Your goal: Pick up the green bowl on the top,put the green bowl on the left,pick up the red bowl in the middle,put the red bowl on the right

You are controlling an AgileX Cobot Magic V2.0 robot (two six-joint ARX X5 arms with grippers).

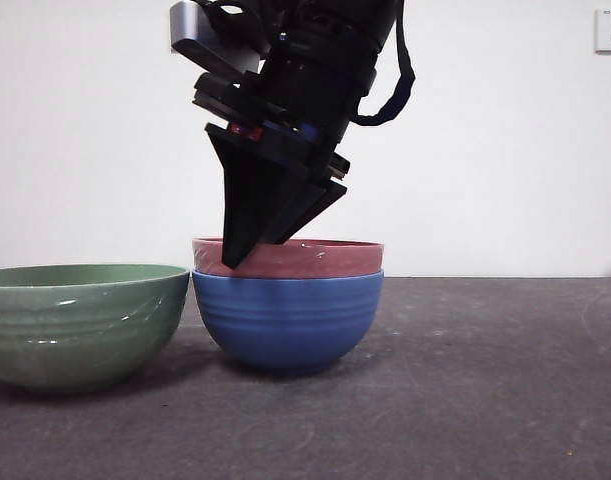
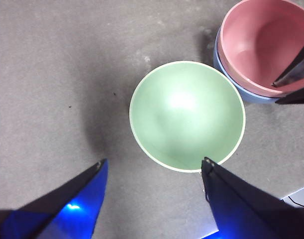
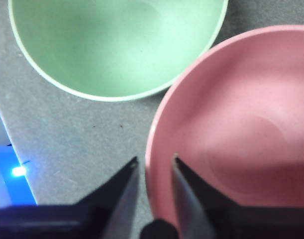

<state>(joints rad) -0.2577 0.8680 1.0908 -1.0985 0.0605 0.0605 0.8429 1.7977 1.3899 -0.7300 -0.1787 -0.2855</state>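
A: Nearest to us the green bowl (image 1: 83, 322) rests on the table, on the left, with our left gripper (image 2: 152, 167) wide open above it.

B: Behind, our right gripper (image 3: 155, 164) straddles the red bowl's (image 3: 236, 134) rim, one jaw inside and one outside, not yet clenched. The red bowl sits nested in the blue bowl (image 1: 287, 320).

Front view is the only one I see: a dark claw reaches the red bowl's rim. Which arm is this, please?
Observer: It is the right claw. The rim of the red bowl runs between its open jaws, one inside and one outside.
Operator: Where is the other arm?
Observer: The left claw hangs open above the green bowl, holding nothing.
Operator: Do the green and red bowls touch?
Observer: No, the blue bowl's rim shows between their rims.
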